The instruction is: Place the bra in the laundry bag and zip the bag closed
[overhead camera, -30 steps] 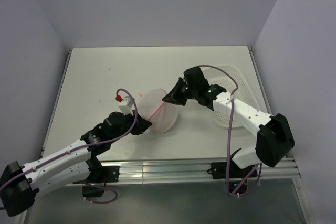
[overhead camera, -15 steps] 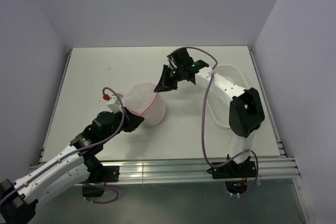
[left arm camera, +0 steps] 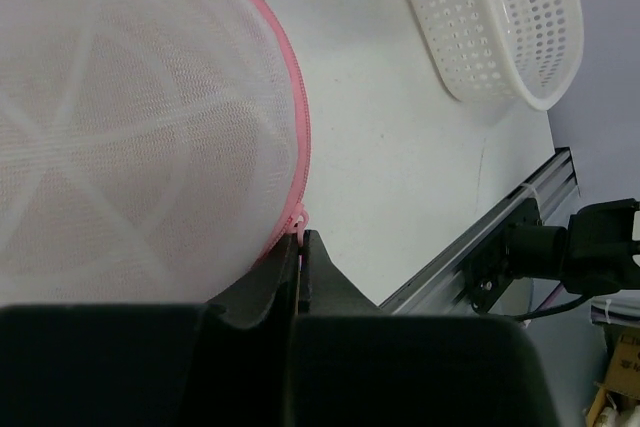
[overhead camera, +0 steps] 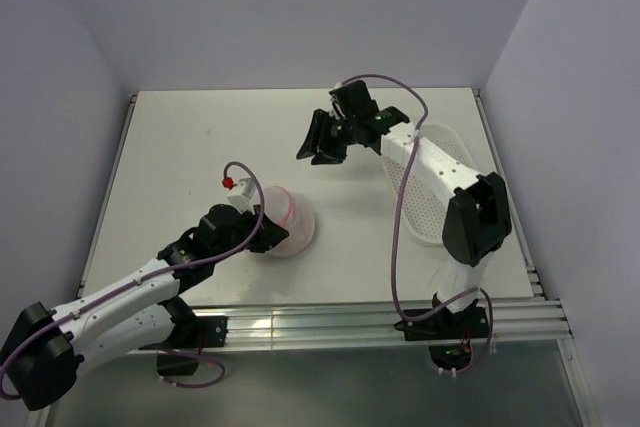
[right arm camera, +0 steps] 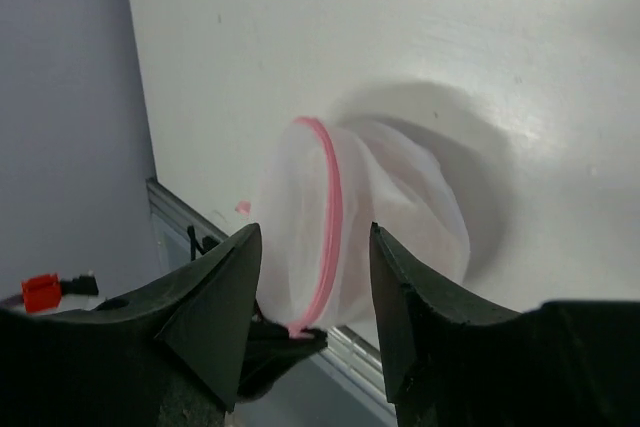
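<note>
Left gripper [overhead camera: 262,238], lower left of centre in the top view, is seen with its fingers pressed together on the pink zipper rim [left arm camera: 303,137] of the laundry bag [overhead camera: 288,217]. In the left wrist view the pinch sits at the bottom centre of the frame, right at the rim's lowest visible point. A red connector [overhead camera: 226,185] is noted on the wrist just above.

The bag is held up off the table [overhead camera: 200,137], just right of the left fingers and touching them. It is a round pouch, so no real long axis is given. The rim is stood on edge, a single pink line between the two domes. Along the arc shown the zip is judged shut; the far side cannot be checked. The bra is not made out as a separate shape. Only a faint peach tint through the mesh in the left wrist view suggests it is inside.

Right gripper [overhead camera: 314,152], upper centre of the top view, is held with fingers apart and nothing between them. The bag lies down and left of it, well apart, so the left arm is the nearer one. Nothing is seen between the right fingers and the bag.

A white perforated basket [overhead camera: 455,162] is placed along the right edge, apart from both and out of the way.
</note>
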{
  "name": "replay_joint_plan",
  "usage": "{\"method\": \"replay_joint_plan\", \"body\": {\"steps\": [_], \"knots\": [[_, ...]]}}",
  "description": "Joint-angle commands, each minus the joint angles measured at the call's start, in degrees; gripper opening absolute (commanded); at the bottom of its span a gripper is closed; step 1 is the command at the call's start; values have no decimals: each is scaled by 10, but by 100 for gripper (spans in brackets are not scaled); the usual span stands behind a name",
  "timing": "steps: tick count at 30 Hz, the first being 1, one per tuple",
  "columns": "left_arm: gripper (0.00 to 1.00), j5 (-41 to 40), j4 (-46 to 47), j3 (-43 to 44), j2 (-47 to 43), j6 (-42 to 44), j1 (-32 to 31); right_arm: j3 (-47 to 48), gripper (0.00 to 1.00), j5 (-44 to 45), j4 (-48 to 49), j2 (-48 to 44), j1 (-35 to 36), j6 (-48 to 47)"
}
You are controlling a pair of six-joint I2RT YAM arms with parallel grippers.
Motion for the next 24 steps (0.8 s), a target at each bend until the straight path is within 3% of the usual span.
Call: {"method": "replay_joint_plan", "body": {"steps": [1, 9, 17, 24], "knots": [[0, 26, 92, 1, 20, -1, -4, -46, 55, 29, -2, -88, 9, 13], [0, 33, 109, 13, 46, 7, -10, -247, 55, 61, 69, -246, 69, 94], [0, 24, 105, 17, 47, 9, -20, -351, 55, 71, 178, -264, 136, 223], [0, 26, 101, 17, 44, 13, -25, -400, 57, 87, 235, -264, 141, 291]]}}
